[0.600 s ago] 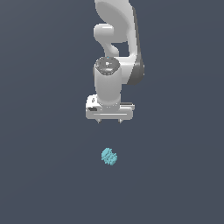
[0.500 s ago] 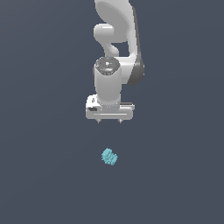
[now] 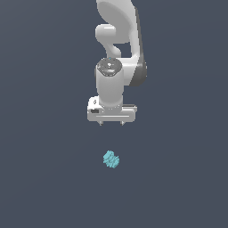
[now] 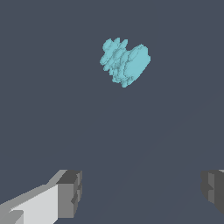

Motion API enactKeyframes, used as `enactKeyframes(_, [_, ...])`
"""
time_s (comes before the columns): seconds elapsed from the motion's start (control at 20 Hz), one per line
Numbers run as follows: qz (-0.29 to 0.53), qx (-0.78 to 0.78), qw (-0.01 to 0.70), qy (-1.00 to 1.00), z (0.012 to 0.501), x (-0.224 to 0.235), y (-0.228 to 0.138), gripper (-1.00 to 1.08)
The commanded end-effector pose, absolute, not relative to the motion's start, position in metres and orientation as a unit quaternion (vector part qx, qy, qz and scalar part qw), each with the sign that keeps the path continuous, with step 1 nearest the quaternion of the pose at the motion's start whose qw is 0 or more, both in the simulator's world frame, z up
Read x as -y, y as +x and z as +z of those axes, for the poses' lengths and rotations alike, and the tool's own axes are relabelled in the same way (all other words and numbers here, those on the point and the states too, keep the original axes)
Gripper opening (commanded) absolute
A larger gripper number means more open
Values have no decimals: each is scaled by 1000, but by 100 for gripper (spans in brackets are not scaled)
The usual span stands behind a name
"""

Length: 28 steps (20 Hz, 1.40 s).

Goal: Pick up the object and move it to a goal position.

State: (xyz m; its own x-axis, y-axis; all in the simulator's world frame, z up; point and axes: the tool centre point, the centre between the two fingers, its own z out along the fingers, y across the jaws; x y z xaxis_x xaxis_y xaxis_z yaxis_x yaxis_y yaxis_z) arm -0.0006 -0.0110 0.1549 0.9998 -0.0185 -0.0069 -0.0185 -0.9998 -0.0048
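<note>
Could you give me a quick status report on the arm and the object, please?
Gripper open, empty, above the floor. Cyan blob on the floor, untouched, apart from the fingers. Nothing in the way.

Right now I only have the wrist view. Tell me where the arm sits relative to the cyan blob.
Observer: In the exterior view the gripper hangs above the blob, clear of it, with bare floor between them.
Operator: Confirm the arm's pose.
Observer: The wrist points straight down, and the white arm rises behind it out of the picture's top.
Operator: Report anything else around the blob.
Observer: Nothing else shows near it in the exterior view, only the dark floor.
</note>
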Motion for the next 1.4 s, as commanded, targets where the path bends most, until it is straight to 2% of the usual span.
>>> enactKeyframes(0.0, [4,-8,3,-1000,155,9,-1,100])
enactKeyframes(0.3, [7,10,13,-1000,161,-11,-3,100])
enactKeyframes(0.75, [7,13,13,-1000,161,-11,-2,100])
enactKeyframes(1.35, [6,95,9,-995,152,-9,25,100])
